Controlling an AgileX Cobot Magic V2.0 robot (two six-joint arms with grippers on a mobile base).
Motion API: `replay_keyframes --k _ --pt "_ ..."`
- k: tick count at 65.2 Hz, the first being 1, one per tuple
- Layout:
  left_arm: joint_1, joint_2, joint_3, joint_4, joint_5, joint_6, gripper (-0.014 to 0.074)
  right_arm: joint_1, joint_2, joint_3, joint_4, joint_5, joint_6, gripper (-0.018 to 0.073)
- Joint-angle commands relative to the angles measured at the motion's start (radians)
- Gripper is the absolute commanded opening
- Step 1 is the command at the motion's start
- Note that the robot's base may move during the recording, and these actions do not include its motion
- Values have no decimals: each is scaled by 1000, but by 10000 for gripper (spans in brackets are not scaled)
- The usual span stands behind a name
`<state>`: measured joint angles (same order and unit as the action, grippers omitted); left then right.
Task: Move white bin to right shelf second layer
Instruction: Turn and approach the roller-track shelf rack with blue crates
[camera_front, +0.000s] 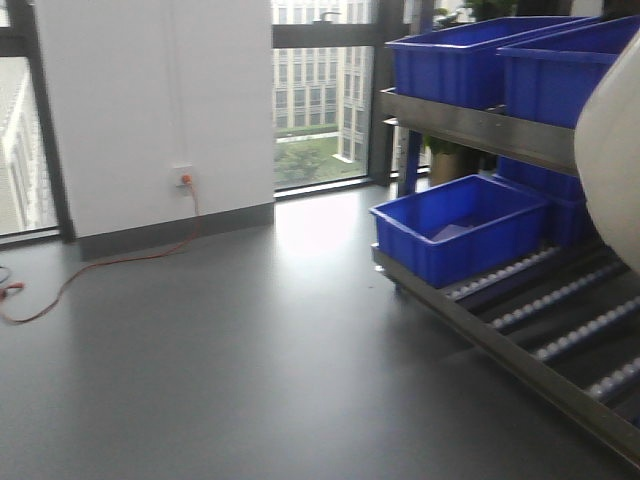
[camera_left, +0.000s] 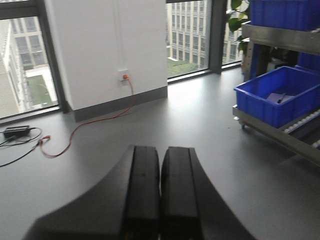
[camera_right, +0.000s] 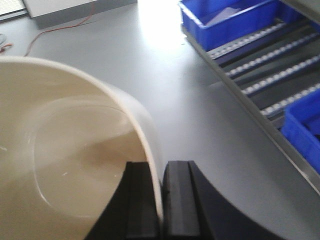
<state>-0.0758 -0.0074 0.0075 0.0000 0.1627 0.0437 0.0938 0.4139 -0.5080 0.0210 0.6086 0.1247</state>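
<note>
R gripper clamped on the wall of white bin. We see the bin held above floor, near roller shelf level, not on it; bin empty. L gripper fully closed, holding nothing. Blue crate on rollers w/ pale sheet inside. Upper crates: contents hidden.

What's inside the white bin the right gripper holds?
The glossy cream-white plastic bin looks empty: bare walls and rounded base show. The right gripper, pinching its rim, covers a small inner patch.
</note>
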Motion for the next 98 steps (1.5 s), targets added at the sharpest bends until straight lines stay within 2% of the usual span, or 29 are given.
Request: replay_keyframes --k 1,98 --pt "-6 -16 37 0 -85 -5 85 -4 3 -32 2 -95 -3 48" --pt "-6 -16 37 0 -85 -5 85 -4 3 -32 2 -95 -3 48"
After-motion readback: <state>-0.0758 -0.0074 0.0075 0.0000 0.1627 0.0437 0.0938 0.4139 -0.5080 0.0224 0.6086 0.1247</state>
